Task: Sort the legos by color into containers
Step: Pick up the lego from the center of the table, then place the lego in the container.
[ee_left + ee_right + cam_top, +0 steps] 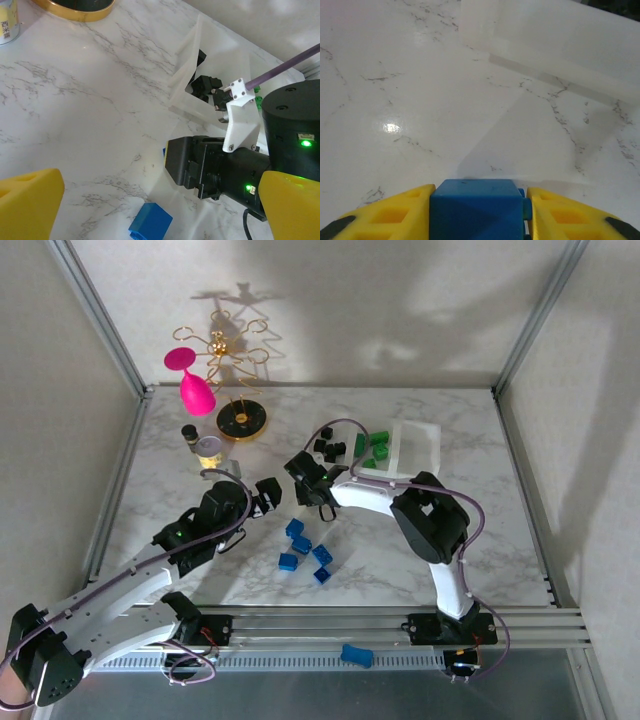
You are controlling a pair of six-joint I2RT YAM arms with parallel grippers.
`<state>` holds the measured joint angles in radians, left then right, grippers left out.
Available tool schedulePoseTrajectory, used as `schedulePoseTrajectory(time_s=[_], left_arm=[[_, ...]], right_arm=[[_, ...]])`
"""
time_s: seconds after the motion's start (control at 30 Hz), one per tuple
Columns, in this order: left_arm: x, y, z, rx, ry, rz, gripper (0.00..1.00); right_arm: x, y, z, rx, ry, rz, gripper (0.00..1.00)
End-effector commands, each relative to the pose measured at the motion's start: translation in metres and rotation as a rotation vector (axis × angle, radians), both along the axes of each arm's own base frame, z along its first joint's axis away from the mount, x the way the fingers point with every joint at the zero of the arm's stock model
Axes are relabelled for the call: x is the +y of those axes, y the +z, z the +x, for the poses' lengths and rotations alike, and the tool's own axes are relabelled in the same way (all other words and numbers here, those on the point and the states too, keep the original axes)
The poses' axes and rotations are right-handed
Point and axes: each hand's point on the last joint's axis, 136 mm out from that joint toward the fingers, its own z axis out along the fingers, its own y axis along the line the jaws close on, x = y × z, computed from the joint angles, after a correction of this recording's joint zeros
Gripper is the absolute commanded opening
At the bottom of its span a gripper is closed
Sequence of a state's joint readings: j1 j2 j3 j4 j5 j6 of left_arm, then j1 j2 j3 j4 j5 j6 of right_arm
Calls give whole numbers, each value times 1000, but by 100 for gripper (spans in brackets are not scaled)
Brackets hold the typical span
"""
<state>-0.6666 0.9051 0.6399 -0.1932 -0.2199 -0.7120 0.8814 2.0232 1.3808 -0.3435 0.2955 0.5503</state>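
The right wrist view shows the right gripper (479, 222) grasping a blue brick (472, 202) over the marble table (420, 100), near the white tray (560, 40). From above, black bricks (330, 446) and green bricks (372, 448) fill separate tray compartments, with loose blue bricks (305, 545) lying nearer. In the left wrist view, the left gripper (160, 207) is spread wide, released.

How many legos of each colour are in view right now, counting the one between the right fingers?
Blue legos: 7, one of them between the right fingers
Green legos: 4
Black legos: about 4, small and hard to separate
Total: about 15
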Motion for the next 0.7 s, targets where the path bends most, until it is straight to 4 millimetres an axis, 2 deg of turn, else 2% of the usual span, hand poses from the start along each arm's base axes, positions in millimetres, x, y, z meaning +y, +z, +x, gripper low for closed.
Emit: schedulePoseTrajectory(time_s=[0.0, 0.17, 0.3, 0.43, 0.67], left_arm=[[-3, 5, 0, -4, -9, -36, 100], [-13, 17, 2, -27, -48, -66, 100], [-26, 21, 6, -37, -90, -93, 99], [-44, 24, 11, -34, -142, -109, 100], [-75, 30, 19, -41, -214, -129, 100]], right_arm=[[-11, 34, 2, -51, -17, 26, 40], [-37, 67, 3, -86, -68, 71, 40], [-75, 93, 9, -125, -142, 90, 41], [-127, 109, 22, -162, -245, 83, 41], [-220, 118, 52, -214, -433, 51, 42]])
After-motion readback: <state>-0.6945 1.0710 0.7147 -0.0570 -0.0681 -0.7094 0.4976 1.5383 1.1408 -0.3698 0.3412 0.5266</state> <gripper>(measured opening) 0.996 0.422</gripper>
